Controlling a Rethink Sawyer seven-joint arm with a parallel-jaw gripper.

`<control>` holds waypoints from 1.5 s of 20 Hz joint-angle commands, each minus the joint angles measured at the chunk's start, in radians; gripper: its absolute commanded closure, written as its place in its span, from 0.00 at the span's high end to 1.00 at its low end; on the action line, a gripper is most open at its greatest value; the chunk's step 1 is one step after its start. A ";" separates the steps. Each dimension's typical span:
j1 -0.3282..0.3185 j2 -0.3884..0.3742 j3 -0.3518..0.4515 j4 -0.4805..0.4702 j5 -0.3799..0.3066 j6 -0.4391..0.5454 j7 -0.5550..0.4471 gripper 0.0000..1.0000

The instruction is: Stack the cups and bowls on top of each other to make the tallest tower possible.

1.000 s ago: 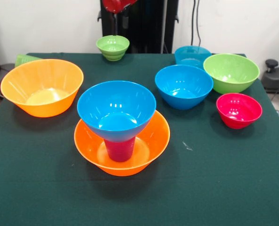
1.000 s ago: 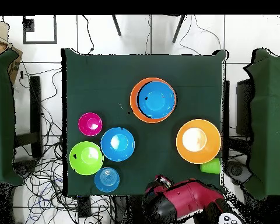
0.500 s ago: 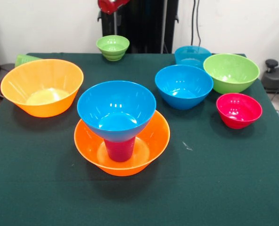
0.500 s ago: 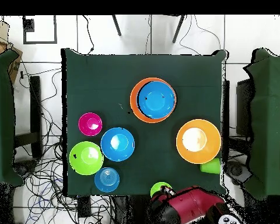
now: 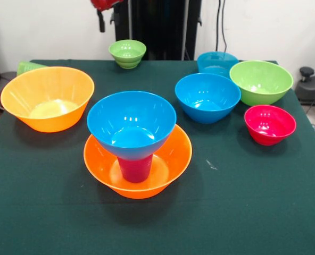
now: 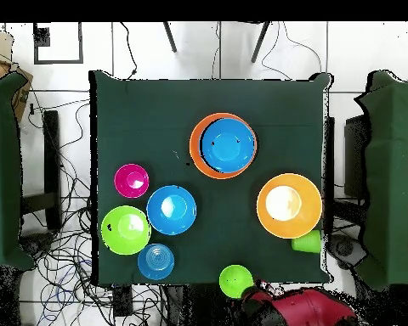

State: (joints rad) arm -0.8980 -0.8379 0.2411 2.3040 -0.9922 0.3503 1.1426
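Bowls and cups sit spread over the green table [image 5: 253,212], all well apart from the gripper [image 5: 101,24], which shows only as a dark tip under the red arm [image 5: 105,4] at the far edge, left of centre; it is released, and it touches nothing.

Going left to right in the front view: the light green cup [image 5: 28,67] lies on its side at the far left corner, its long axis roughly level, mostly hidden behind the big orange bowl [image 5: 47,98]. That bowl stands upright, mouth up, alone. Near the middle, closer to the near side, is the tower [image 5: 133,143]: a wide orange base bowl [image 5: 171,162] mouth up, the purple-magenta cup [image 5: 135,169] standing in its middle with its long axis vertical, and a blue top bowl [image 5: 131,123] resting upright on the cup. At the far edge, just right of the gripper and below it, sits a small lime bowl [image 5: 127,53], upright.

Right of the tower stands a second blue bowl [image 5: 207,97], mouth up. Behind it, at the far side, is the teal bowl [image 5: 217,62]. Just right of these is the larger lime bowl [image 5: 260,81], upright, and nearer, the small red-pink bowl [image 5: 270,124], also upright.

From overhead, the arm lies just off the table edge beside the small lime bowl.
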 commanded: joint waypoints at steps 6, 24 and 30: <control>-0.136 0.011 0.039 0.018 -0.167 -0.084 -0.002 1.00; 0.171 0.266 -0.288 -0.169 -0.283 -0.388 0.320 1.00; 0.147 0.257 -0.255 -0.155 -0.308 -0.458 0.287 1.00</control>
State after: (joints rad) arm -0.7740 -0.6338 -0.0517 2.2721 -1.2439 -0.0031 1.3319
